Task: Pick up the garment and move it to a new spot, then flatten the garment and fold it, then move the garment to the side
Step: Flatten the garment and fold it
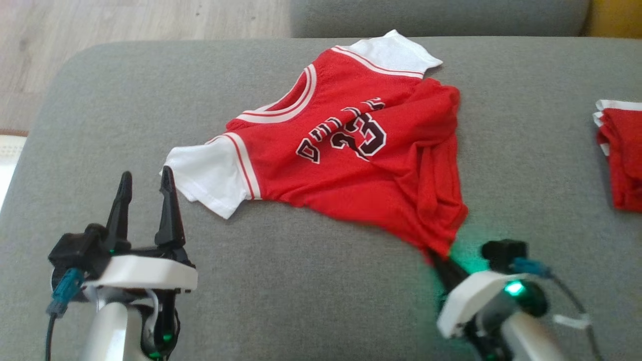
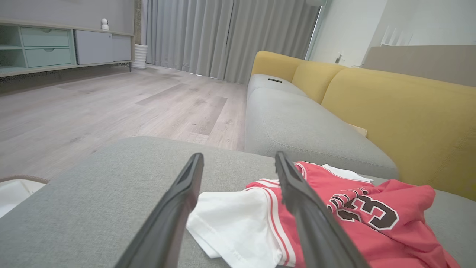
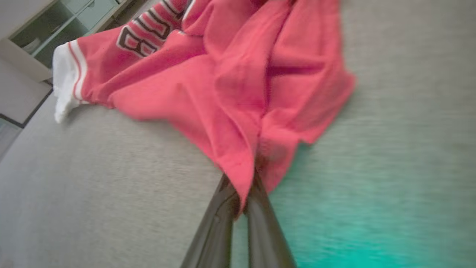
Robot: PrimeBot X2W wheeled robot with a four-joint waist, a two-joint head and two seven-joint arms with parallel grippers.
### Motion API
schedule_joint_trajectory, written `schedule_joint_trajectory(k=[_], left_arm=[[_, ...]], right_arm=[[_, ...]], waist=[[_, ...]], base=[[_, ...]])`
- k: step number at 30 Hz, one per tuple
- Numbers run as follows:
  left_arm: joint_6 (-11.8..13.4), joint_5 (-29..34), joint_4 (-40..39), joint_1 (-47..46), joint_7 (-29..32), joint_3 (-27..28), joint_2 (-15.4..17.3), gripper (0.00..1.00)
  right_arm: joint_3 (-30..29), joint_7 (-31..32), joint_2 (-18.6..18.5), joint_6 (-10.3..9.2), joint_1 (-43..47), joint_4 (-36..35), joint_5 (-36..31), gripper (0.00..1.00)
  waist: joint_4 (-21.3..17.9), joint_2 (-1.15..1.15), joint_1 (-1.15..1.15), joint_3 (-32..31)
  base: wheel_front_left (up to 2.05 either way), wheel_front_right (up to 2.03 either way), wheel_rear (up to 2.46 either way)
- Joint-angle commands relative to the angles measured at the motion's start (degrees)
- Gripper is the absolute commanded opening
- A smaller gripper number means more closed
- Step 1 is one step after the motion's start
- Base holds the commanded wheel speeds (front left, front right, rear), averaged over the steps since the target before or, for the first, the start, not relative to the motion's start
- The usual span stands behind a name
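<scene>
Jersey (image 1: pixel 351 150) on cushion (image 1: pixel 301 281), clamped by right pincer (image 1: pixel 436 258)

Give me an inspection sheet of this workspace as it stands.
Surface: grey cushion, fabric-covered.
Job's things: red jersey lying on the cushion, white sleeves spread, lower end bunched.
Clutter: second red garment at the cushion's right.
Grippers: left gripper open by the near sleeve; right gripper shut on the jersey's hem.
Cables: left-wrist cable; right-wrist cable.
Surroundings: wood floor, yellow backrest, grey curtains, cabinet.
</scene>
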Motion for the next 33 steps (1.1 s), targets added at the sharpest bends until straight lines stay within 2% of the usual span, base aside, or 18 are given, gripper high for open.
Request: schedule_joint_trajectory(k=[1,10,15,19,20,21,28,33], left_arm=[[0.39,-0.21,-1.63,-2.50,-0.30,1.95,0.49,1.00],[0.65,-0.78,-1.14,-2.67,-0.30,1.64,0.49,1.00],[0.68,-1.04,-0.73,-2.65,-0.30,1.30,0.49,1.00],[0.59,-1.16,-0.42,-2.59,-0.30,0.72,0.49,1.00],[0.59,-1.14,-0.41,-2.58,-0.30,0.66,0.49,1.00],[0.57,-1.13,-0.39,-2.58,-0.30,0.65,0.49,1.00],[0.53,-1.10,-0.15,-2.27,-0.30,0.54,0.49,1.00],[0.53,-1.11,-0.16,-1.61,-0.30,0.72,0.49,1.00]], right_arm=[[-0.19,-0.60,-2.06,-0.05,-2.39,-2.11,-0.04,0.00],[-6.25,3.08,-11.59,-0.05,-2.55,-5.29,0.26,0.00],[-8.64,4.76,-12.88,-0.05,-2.41,-6.66,0.14,0.00],[-10.02,5.40,-12.21,-0.05,-2.19,-6.91,-0.90,0.00],[-10.53,5.05,-11.95,-0.05,-2.13,-7.19,-1.31,0.32],[-11.00,4.79,-11.54,-0.05,-1.98,-7.46,-1.63,1.00],[-16.01,1.84,-8.04,-0.05,0.75,-11.35,-5.18,1.00],[-21.16,-2.67,-3.10,-0.05,3.06,-16.80,-8.12,1.00]], waist=[[-0.59,0.00,0.00,-0.23],[-2.88,0.00,0.00,-0.87],[-3.63,0.00,0.00,-0.87],[-3.98,0.00,0.00,-0.82],[-4.07,0.00,0.00,-0.78],[-4.15,0.00,0.00,-0.79],[-4.53,0.00,0.00,-1.57],[-4.98,0.00,0.00,-2.17]], base=[[0.00,0.00,0.00],[0.00,0.00,0.00],[0.00,0.00,0.00],[0.00,0.00,0.00],[0.00,0.00,0.00],[0.00,0.00,0.00],[0.00,0.00,0.00],[0.00,0.00,0.00]])
